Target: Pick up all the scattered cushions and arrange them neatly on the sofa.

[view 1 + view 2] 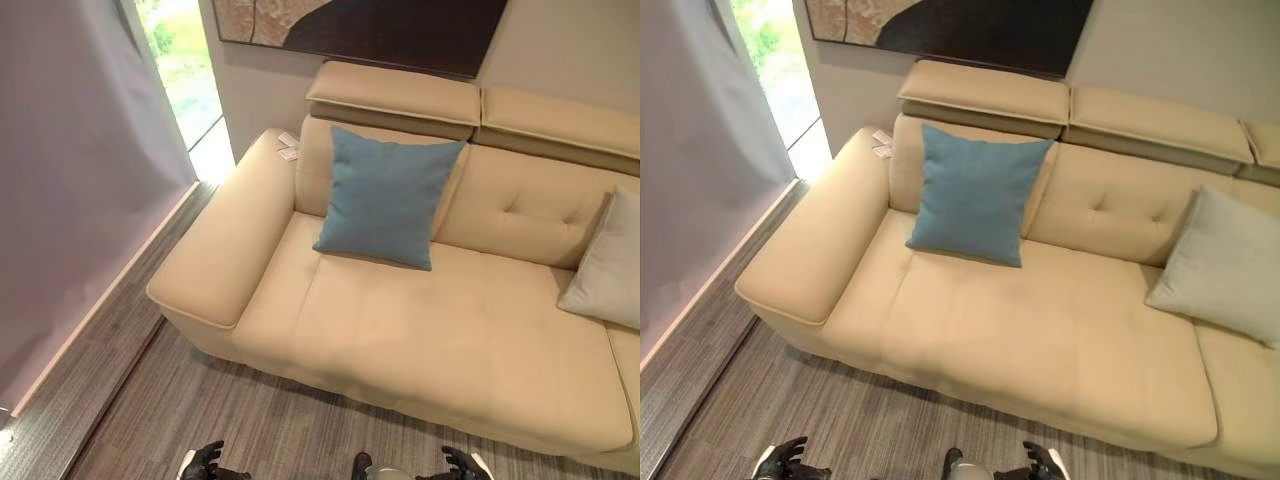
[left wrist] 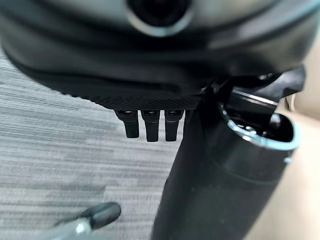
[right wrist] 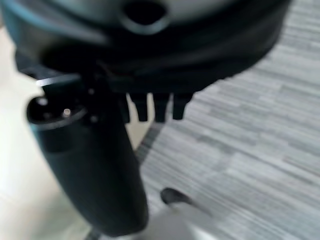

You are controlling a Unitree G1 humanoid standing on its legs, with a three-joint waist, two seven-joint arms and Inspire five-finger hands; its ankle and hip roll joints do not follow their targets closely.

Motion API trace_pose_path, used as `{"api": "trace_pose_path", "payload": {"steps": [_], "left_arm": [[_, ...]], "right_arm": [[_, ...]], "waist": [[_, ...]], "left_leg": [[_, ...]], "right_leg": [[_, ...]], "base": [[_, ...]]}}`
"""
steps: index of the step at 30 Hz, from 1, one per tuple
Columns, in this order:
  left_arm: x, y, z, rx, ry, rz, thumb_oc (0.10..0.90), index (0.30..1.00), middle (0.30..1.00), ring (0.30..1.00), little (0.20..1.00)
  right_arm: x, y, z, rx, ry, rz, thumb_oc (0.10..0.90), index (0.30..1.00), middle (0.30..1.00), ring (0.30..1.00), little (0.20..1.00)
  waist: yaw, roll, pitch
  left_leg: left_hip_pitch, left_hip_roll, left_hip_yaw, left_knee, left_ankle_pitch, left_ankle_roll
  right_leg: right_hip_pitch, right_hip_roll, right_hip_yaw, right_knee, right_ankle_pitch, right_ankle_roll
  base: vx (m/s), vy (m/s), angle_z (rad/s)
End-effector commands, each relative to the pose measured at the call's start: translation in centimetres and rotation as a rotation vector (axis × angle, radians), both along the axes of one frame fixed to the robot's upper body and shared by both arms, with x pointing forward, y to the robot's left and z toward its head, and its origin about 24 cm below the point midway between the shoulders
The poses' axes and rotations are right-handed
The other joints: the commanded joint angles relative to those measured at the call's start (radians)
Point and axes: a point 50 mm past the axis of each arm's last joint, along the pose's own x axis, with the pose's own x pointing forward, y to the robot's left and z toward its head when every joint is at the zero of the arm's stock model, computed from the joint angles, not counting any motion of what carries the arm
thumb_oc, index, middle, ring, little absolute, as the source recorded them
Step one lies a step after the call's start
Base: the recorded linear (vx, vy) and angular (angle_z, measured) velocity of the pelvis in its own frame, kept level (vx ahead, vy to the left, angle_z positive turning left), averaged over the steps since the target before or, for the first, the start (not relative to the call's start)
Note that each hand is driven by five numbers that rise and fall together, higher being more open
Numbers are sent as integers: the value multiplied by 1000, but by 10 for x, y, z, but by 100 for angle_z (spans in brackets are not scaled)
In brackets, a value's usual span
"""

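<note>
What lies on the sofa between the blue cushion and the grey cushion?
Nothing: between the blue cushion and the grey cushion, the sofa seat and backrest are bare, seen in both eye views.

Left hand [image 1: 205, 462], right hand [image 1: 462, 464] raised, fingers relaxed, empty.

The sofa [image 1: 430, 330] looks like smooth, matt cream leather with stitched seams. The blue cushion [image 1: 388, 195] is woven cloth, slightly coarse; the grey cushion [image 1: 1225, 262] seems a finer cloth. The floor [image 1: 250, 420] shows streaked, matt grey planks.
</note>
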Motion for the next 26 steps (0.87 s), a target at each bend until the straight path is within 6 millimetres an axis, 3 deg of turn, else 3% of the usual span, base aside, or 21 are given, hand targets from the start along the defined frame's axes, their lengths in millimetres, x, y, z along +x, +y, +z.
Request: {"api": "trace_pose_path", "payload": {"steps": [1,9,18,26], "left_arm": [[20,15,10,47,-84,5,800,900,900,900,900],[23,3,7,25,-71,-33,800,900,900,900,900],[21,-4,5,18,-46,-76,800,900,900,900,900],[16,-8,2,13,-22,-97,800,900,900,900,900]], "right_arm": [[10,-4,6,-16,-57,-1,800,900,900,900,900],[-6,-2,-1,8,-7,-44,800,900,900,900,900],[-23,-1,-8,1,69,-44,800,900,900,900,900],[-25,0,-9,-4,82,-23,800,900,900,900,900]], "waist": [[16,-48,-34],[-4,-46,-58],[-18,-42,-62],[-20,-43,-70]], "left_leg": [[-56,-60,-31,-49,2,-29],[-20,-46,-36,-137,53,-54],[5,-38,-44,-139,53,-65],[29,-32,-47,-139,44,-67]], "right_leg": [[134,-41,7,-83,-17,125],[200,-19,-8,-208,2,119],[235,-8,-18,-242,9,110],[257,-2,-10,-250,3,104]], "base": [[-3,-133,-16],[1,-61,1],[14,-16,7],[35,-5,2]]}}
